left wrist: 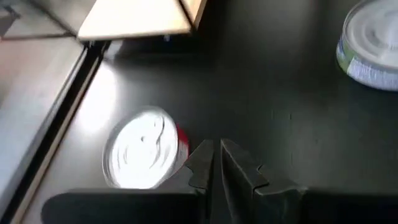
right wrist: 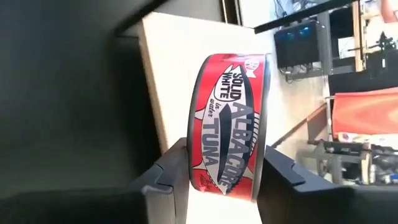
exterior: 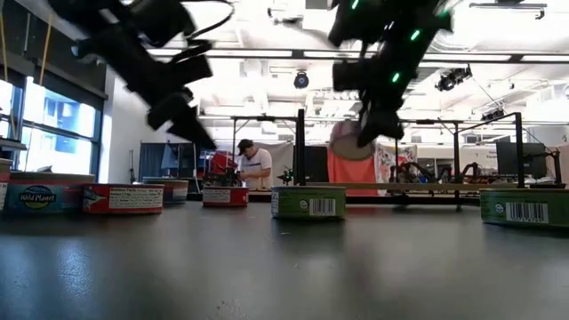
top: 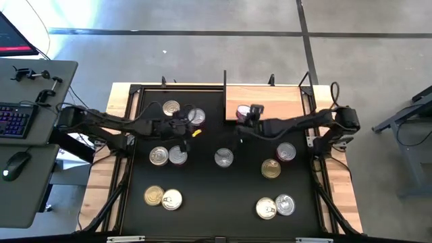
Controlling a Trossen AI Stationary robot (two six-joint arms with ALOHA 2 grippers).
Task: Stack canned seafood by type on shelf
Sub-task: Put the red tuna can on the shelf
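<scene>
Gripping red tuna can (right wrist: pixel 227 121) above shelf (top: pixel 270 101)

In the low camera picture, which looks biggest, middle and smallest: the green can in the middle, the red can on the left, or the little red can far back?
1. Red can on the left, widest.
2. Green can in the middle.
3. Far red can, smallest.
Nearness to the camera likely causes this; their real sizes may match.

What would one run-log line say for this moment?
right gripper: shut on red tuna can, lifted at wooden shelf | left gripper: shut, empty, over black mat beside silver-lidded can
</scene>
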